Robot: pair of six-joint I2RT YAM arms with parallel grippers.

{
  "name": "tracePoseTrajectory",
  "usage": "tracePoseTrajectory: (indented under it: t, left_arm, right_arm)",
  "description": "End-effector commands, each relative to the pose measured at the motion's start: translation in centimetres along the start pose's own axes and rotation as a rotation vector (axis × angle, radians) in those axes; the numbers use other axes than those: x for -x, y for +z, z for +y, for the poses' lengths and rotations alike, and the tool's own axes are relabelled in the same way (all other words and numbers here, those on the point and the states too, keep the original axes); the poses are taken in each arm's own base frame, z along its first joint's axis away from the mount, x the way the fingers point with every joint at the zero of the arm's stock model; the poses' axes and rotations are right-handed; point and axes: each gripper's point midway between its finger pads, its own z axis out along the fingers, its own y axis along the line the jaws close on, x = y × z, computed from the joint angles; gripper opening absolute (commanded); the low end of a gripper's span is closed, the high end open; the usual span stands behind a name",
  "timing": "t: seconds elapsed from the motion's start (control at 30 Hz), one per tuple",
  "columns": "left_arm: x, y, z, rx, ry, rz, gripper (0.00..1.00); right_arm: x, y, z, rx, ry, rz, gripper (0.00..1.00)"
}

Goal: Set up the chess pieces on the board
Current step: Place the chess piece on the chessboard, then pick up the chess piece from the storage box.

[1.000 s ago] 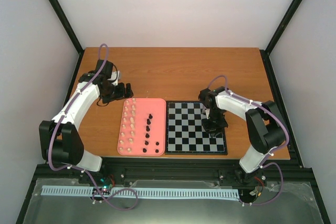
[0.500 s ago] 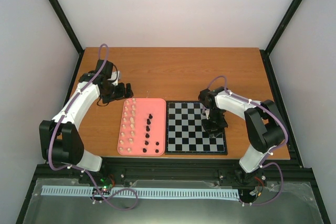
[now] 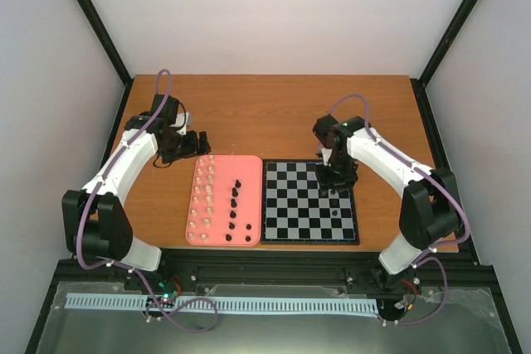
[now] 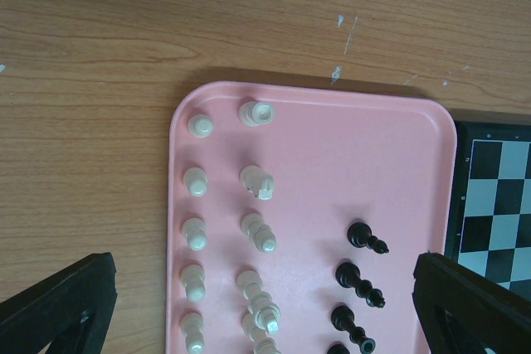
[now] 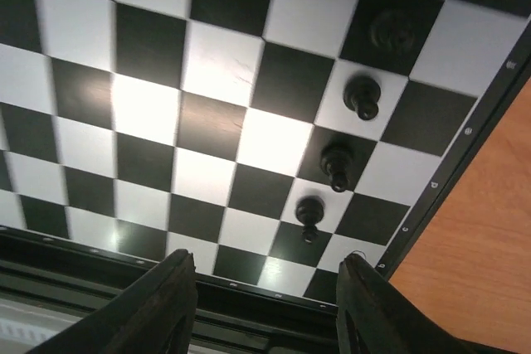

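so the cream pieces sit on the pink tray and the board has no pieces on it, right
Not quite. The cream pieces do sit on the pink tray, but the board is not bare: several black pieces stand on it in a line near one edge. The right wrist view shows them.

Tray (image 3: 253,163) left of board (image 3: 290,205)

Bright even light, glare patches on the board (image 5: 207,64), soft shadows, mild blur

Brown wooden table (image 3: 274,113) carries two flat things: a plain pink rectangular plastic tray (image 3: 251,205), and just beside it, a black-and-white checked square chessboard (image 3: 299,205).
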Motion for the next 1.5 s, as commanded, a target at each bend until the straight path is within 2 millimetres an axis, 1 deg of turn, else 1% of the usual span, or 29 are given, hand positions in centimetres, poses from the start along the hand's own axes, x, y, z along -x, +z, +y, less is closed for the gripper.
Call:
tracePoseTrajectory:
  t: [0.0, 0.07, 0.13, 0.3, 0.4, 0.5, 0.53, 0.67, 0.77, 0.87, 1.03, 1.23, 1.47]
  left_arm:
    - [0.6, -0.2, -0.4, -0.009, 0.001, -0.017, 1.0]
    - [0.6, -0.2, -0.4, -0.008, 0.001, -0.018, 1.0]
    - [0.6, -0.2, -0.3, -0.005, 0.001, -0.017, 1.0]
    - [0.6, -0.2, -0.2, 0.0, 0.003, -0.019, 1.0]
    - [0.5, -0.3, -0.1, 0.004, 0.004, -0.02, 1.0]
    - [0.4, -0.4, -0.1, 0.006, 0.005, -0.021, 1.0]
    - [0.4, -0.4, -0.1, 0.007, 0.004, -0.022, 1.0]
    - [0.3, -0.4, -0.1, 0.002, 0.002, -0.02, 1.0]
    - [0.3, -0.3, -0.2, -0.001, 0.002, -0.022, 1.0]
    - [0.3, -0.3, -0.2, -0.006, -0.001, -0.022, 1.0]
    - [0.3, -0.4, -0.2, -0.005, 0.0, -0.026, 1.0]
    - [0.1, -0.5, -0.1, 0.0, 0.001, -0.029, 1.0]
    - [-0.1, -0.5, -0.1, -0.002, 0.0, -0.031, 1.0]
  right_arm:
    - [0.6, -2.9, 2.1, 0.019, -0.027, -0.053, 0.48]
    - [1.5, -3.2, 4.3, 0.032, -0.07, -0.07, 0.49]
    - [2.3, -3.0, 7.2, 0.048, -0.128, -0.075, 0.5]
    - [3.8, 0.0, 14.8, 0.056, -0.308, -0.061, 0.5]
    - [3.6, 1.8, 19.1, 0.097, -0.407, -0.048, 0.5]
    - [3.2, 3.5, 21.8, 0.114, -0.478, -0.018, 0.5]
    - [2.9, 4.1, 22.3, 0.107, -0.499, -0.005, 0.49]
    - [1.7, 5.8, 23.4, 0.098, -0.552, 0.042, 0.49]
    - [0.6, 6.4, 24.0, 0.121, -0.569, 0.059, 0.48]
    - [0.0, 7.2, 23.9, 0.123, -0.571, 0.081, 0.47]
    - [-0.8, 8.8, 23.7, 0.128, -0.578, 0.125, 0.41]
    - [-1.2, 9.1, 23.9, 0.134, -0.592, 0.141, 0.4]
    - [-1.4, 9.8, 23.8, 0.128, -0.587, 0.159, 0.29]
